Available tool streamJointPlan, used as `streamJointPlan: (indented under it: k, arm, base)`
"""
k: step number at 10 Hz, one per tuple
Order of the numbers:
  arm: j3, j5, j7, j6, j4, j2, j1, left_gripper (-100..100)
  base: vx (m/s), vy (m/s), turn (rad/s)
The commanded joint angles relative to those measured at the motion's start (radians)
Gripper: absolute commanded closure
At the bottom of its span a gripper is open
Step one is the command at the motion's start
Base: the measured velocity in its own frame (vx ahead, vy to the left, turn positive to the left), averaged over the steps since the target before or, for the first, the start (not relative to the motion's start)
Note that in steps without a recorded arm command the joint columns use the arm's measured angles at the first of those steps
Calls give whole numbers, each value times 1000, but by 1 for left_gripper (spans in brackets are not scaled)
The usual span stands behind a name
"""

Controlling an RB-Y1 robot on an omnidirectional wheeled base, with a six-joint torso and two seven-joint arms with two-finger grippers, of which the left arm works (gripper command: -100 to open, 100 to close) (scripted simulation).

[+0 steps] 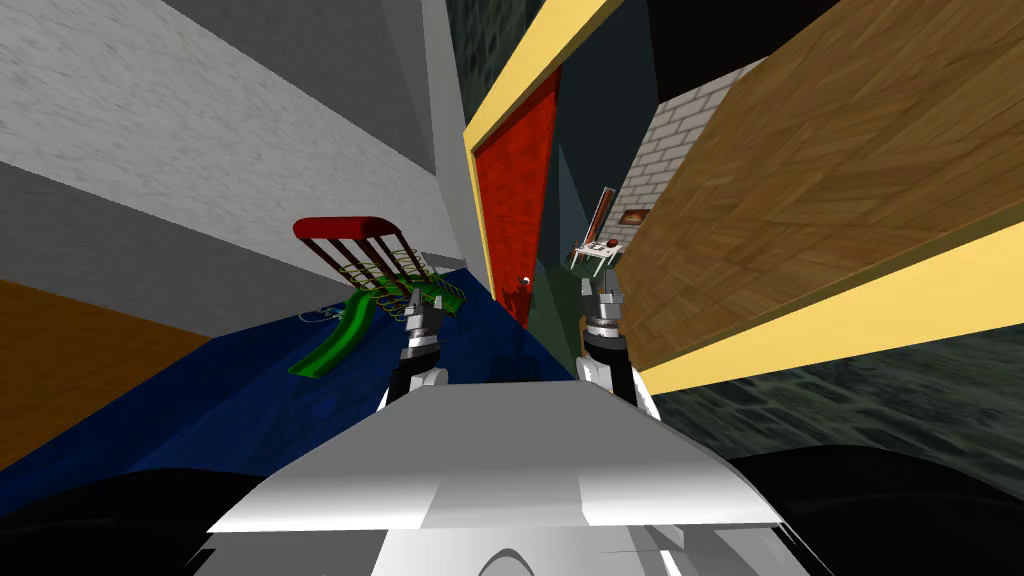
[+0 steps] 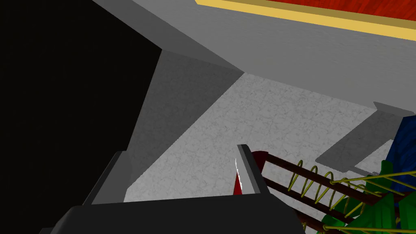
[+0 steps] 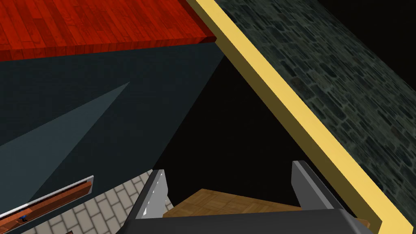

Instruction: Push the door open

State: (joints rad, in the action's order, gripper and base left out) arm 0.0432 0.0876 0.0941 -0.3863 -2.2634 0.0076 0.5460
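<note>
Red door [image 1: 515, 200] is standing ajar in its yellow frame [image 1: 520, 75], ahead and between the two arms, seen nearly edge-on, with its knob [image 1: 523, 283] showing on the near edge. Right gripper [image 1: 603, 292] is hovering just right of the door's edge, apart from it and pointing into the opening. Its fingers [image 3: 156, 195] are standing wide apart and gripping nothing. Its wrist camera is looking past the door at a dark teal wall [image 3: 101, 101], a black area [image 3: 235, 142], a wood wall [image 3: 227, 203] and a strip of brick wall [image 3: 101, 207]. A stone wall [image 3: 325, 73] is running outside the frame. Left gripper [image 1: 418, 305] is hanging left of the door over the blue floor [image 1: 250, 400], also wide open and empty. It is facing a grey wall [image 2: 264, 122], with a green slide [image 1: 340, 345] and a red-and-yellow rack [image 1: 385, 265] just beside it. A white table [image 1: 598, 252] is showing beyond the doorway.
</note>
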Motion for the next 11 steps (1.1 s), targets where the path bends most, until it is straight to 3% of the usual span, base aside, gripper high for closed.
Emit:
streamJointPlan:
  k: [1,11]
  arm:
    - [11,-3,-1,-9,34,8,-12,-100]
    - [83,-23,-5,-71,265,48,-91,-100]
  base:
    - [79,13,-132]
    - [117,28,-85]
